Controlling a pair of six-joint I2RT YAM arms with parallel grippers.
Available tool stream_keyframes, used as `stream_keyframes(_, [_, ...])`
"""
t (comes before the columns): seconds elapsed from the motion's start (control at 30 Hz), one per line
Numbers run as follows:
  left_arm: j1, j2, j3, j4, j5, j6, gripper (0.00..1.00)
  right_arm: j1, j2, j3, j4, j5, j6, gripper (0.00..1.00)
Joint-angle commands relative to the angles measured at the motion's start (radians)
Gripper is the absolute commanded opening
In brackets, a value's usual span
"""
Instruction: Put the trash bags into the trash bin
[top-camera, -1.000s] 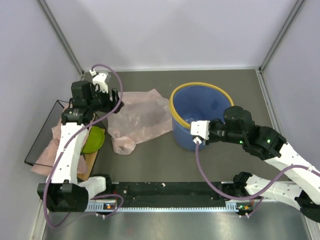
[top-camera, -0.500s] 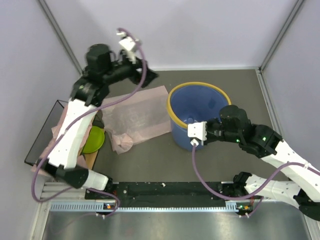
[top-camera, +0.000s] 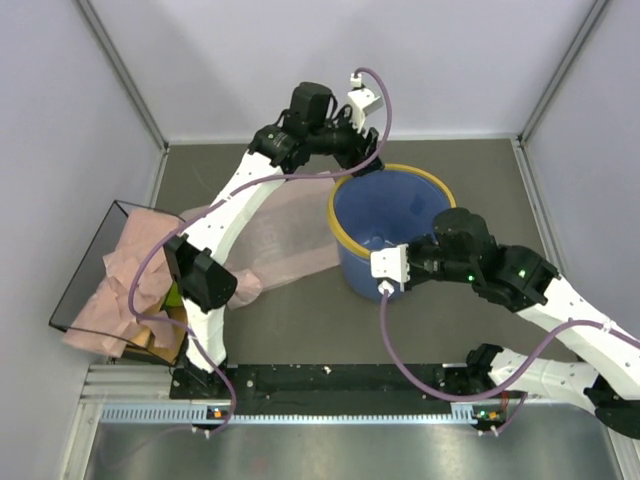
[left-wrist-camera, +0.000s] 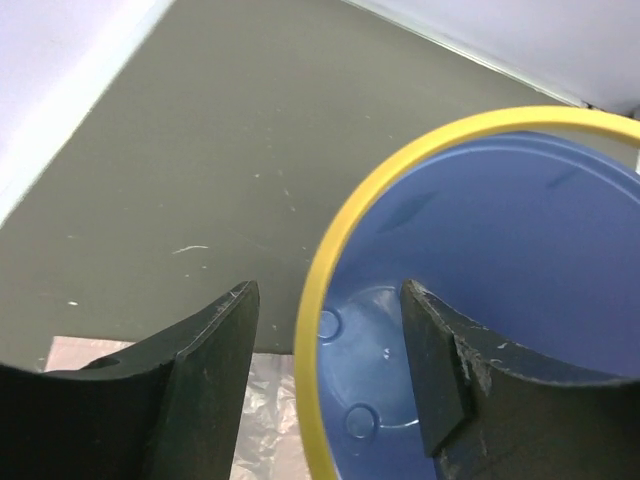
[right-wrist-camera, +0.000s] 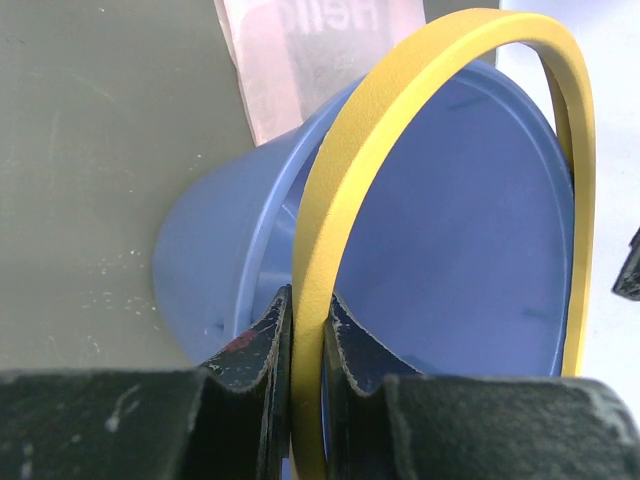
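The blue trash bin (top-camera: 395, 210) with its yellow rim stands right of centre, tilted. My right gripper (top-camera: 392, 252) is shut on its near rim; in the right wrist view the fingers (right-wrist-camera: 308, 320) pinch the yellow ring of the bin (right-wrist-camera: 450, 230). My left gripper (top-camera: 362, 160) is open and empty above the bin's far left rim; in its wrist view the jaws (left-wrist-camera: 330, 330) straddle the rim of the bin (left-wrist-camera: 500, 250) without touching it. One pink trash bag (top-camera: 285, 235) lies on the table left of the bin, also visible in both wrist views (left-wrist-camera: 265, 420) (right-wrist-camera: 300, 50).
A black wire basket (top-camera: 85, 260) at the left edge holds more pink bags (top-camera: 120, 285). A green bowl (top-camera: 174, 296) and a wooden block (top-camera: 160, 340) sit beside it, mostly hidden by the left arm. Walls enclose the table on three sides.
My left arm has swung from the left side, over the pink bag, to the bin's far left rim. The bin, held by my right gripper, has shifted slightly left.
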Motion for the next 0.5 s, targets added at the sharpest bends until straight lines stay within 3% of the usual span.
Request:
stream_keyframes(0.0, [-0.011,0.015,0.042,-0.021,0.087,0.02,0.62,-0.001,-0.003,0.077,0.069,-0.008,-0.045,0.0])
stream_keyframes(0.1, [-0.011,0.035,0.033,-0.044,0.12,0.035,0.59,-0.002,-0.002,0.077,0.067,-0.007,-0.043,0.0])
stream_keyframes(0.17, [-0.011,0.032,0.01,-0.041,0.133,0.038,0.49,-0.002,-0.002,0.075,0.064,-0.008,-0.043,0.0])
stream_keyframes(0.27, [-0.011,0.025,-0.004,-0.029,0.135,0.058,0.23,-0.007,0.003,0.083,0.061,-0.015,-0.028,0.0])
stream_keyframes(0.33, [-0.011,0.018,-0.002,-0.027,0.124,0.081,0.13,-0.01,0.004,0.091,0.061,-0.019,-0.014,0.0])
stream_keyframes(0.37, [-0.011,0.01,-0.007,-0.027,0.111,0.095,0.0,-0.018,0.006,0.1,0.06,-0.021,-0.006,0.0])
stream_keyframes(0.47, [-0.011,-0.034,-0.056,0.0,0.063,0.153,0.0,-0.042,0.007,0.112,0.044,-0.038,0.011,0.0])
